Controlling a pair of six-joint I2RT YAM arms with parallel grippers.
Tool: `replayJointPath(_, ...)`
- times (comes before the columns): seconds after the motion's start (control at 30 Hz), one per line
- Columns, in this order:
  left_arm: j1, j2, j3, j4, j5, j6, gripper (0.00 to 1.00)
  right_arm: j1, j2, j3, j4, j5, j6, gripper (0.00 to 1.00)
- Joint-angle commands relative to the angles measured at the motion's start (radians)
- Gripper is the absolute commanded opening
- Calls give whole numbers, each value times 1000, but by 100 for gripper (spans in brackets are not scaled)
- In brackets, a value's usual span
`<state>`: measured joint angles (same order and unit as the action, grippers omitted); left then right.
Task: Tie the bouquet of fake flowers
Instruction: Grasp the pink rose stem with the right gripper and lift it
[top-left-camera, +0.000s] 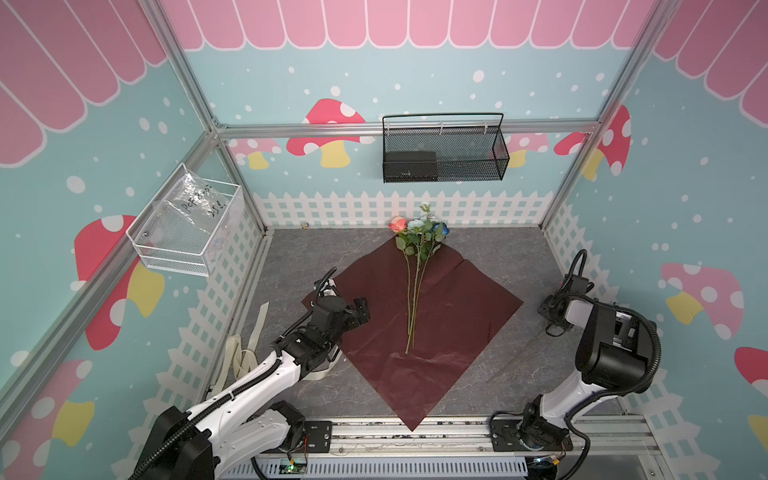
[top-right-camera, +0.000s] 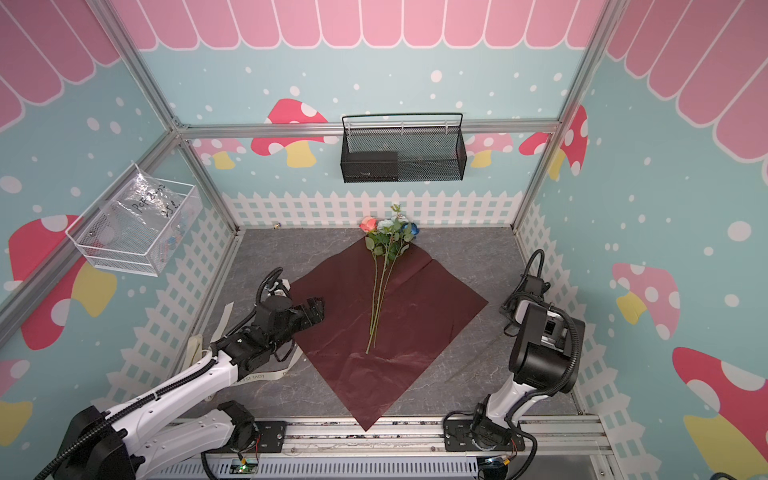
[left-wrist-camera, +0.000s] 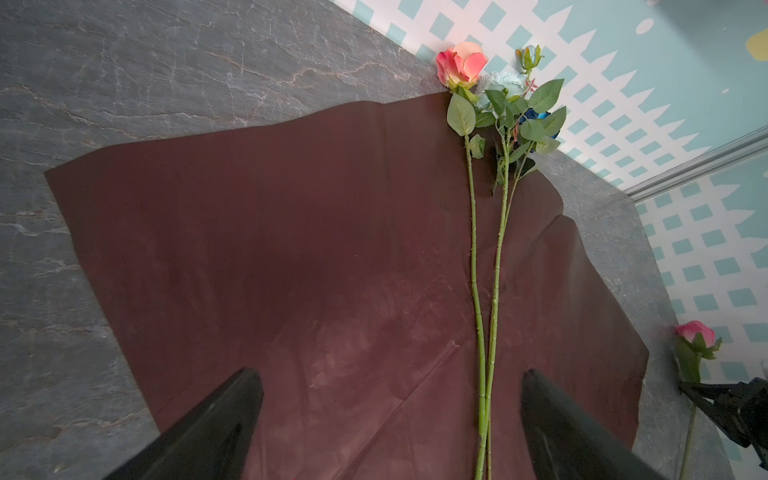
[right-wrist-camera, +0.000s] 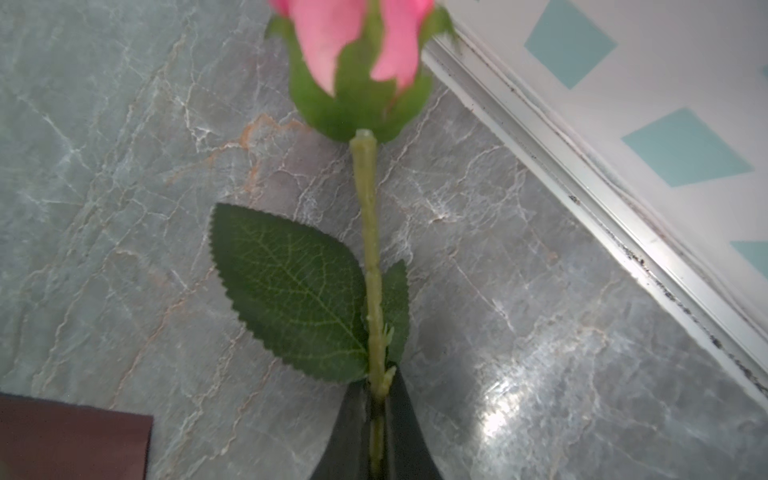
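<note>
A dark red sheet of wrapping paper (top-left-camera: 457, 316) is seen in both top views, spread flat as a diamond in the middle of the grey marbled counter (top-left-camera: 498, 365). Three flowers of the bouquet are laid on it, their stems close together and running from near to far. Their heads are at the far corner of the sheet, close to the far wall: a salmon-orange rose (top-left-camera: 397, 223) on the left, a pale blue-white cluster (top-left-camera: 417, 225) in the middle and a deep blue rose (top-left-camera: 441, 228) on the right. The left end effector (left-wrist-camera: 390, 374) is released, its jaws spread wide over the left corner of the paper, and nothing is gripped by it. The fourth flower, a pink rose (right-wrist-camera: 353, 41), is found apart from the others at the right side of the counter, off the paper and close to the right wall. Its green stem (right-wrist-camera: 368, 232) is grasped by the right end effector (right-wrist-camera: 377, 395), whose jaws are clenched on it just below a broad serrated leaf (right-wrist-camera: 291, 291). Whether the rose is raised off the counter cannot be told. A cream ribbon (top-left-camera: 243, 357) is seen lying at the near left, partly hidden under the left arm.
</note>
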<state>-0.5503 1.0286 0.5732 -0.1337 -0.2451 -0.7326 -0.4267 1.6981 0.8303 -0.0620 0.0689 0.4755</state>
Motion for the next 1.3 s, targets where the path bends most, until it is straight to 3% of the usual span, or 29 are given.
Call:
replayJointPath(0.0, 6, -7, 22, -1, 4, -7, 100, -3, -23, -29, -38, -55, -5, 3)
replayJointPath(0.7, 4, -1, 16, 13, 3, -16, 100, 20, -359, -7, -45, -318, -17, 0)
replayJointPath(1.27, 5, 49, 13, 54, 15, -45, 100, 262, -335, 207, -81, -358, 27, 0)
